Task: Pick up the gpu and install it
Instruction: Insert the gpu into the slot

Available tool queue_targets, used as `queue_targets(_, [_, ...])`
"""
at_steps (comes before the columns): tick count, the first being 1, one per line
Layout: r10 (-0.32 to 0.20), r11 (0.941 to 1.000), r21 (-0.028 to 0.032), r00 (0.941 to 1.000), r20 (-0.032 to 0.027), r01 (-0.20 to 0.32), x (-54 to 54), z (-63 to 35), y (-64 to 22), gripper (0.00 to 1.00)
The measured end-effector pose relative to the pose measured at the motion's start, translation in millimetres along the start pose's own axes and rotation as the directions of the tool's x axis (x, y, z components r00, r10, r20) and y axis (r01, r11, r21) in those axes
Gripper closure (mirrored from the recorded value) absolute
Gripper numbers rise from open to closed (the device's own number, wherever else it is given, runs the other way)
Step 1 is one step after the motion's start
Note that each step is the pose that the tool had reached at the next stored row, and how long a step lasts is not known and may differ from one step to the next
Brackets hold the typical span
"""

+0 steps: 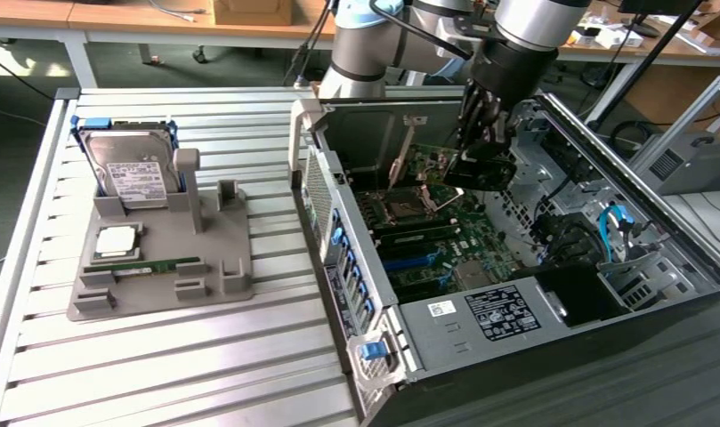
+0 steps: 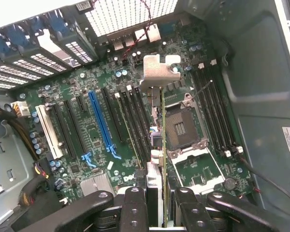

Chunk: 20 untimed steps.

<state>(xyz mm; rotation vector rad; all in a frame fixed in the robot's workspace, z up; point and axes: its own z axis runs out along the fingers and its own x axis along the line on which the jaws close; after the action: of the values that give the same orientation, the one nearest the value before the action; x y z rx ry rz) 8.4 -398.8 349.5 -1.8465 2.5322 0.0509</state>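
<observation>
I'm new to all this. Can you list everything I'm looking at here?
table: one, silver, slatted
computer case: one, grey, open, exterior view's right
motherboard: one, green, inside the case
holder: one, grey, exterior view's left, on the table
hard drive: one, silver, upright in the holder
processor chip: one, silver, flat on the holder
memory stick: one, green, lying in the holder
gpu: one, green with silver bracket, above the motherboard
arm: one, grey, reaching into the case
claw: one, black, shut on the gpu
</observation>
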Motion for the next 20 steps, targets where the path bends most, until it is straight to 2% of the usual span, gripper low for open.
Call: queue_targets(20, [-0.07, 0.9975, -0.0018, 0.9975, -0.0015, 0.07, 0.0, 0.0, 0.0, 0.73])
